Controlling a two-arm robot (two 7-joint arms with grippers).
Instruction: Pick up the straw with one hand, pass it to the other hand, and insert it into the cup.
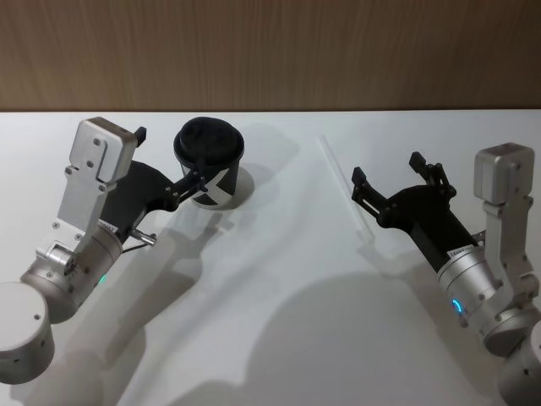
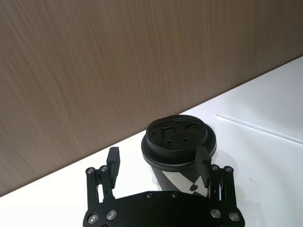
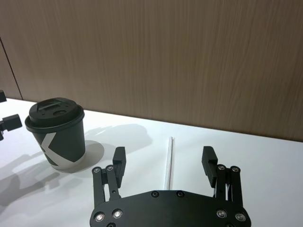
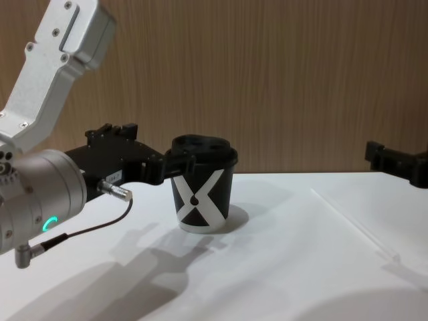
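Straw (image 1: pixel 345 190): flat on the white surface (image 1: pixel 279 338), at 3 o'clock of the cup (image 1: pixel 211 142), well apart. Cup upright, lid on. My right gripper (image 1: pixel 387 169): 3 o'clock of straw, near, jaws spread. My left gripper (image 1: pixel 169 156): 9 o'clock of cup, jaws spread beside the lid.

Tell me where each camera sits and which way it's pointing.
Head view: high up, looking down on the table; both arms show, left gripper open beside the cup, right gripper open near the straw.
Chest view: low, looking across the table at the wood wall; left arm large, right gripper at the edge.
Left wrist view: on the left arm, facing the cup past its fingers.
Right wrist view: on the right arm, facing the straw past its fingers.
Both wrist views share cup and straw.
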